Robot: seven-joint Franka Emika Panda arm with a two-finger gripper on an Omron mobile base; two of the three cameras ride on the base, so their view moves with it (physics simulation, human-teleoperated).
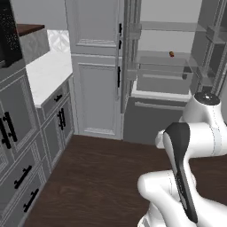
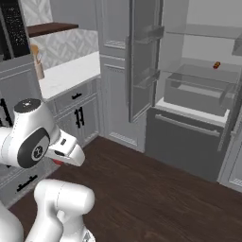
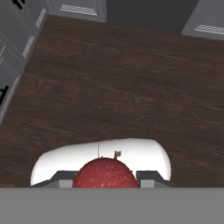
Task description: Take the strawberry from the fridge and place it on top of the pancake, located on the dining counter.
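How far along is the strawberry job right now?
Done: the strawberry is out of the fridge, whose doors stand open. In hand: the gripper is shut on it, above the wooden floor. Left: carrying it to the pancake and setting it on top.

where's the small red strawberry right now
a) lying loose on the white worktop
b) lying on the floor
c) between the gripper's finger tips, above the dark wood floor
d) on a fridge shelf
c: in the hand view the small red strawberry sits between the two dark tips of the gripper, shut on it, with the dark wood floor beyond; the item on the open dark-grey fridge's shelf is a different, banded one.
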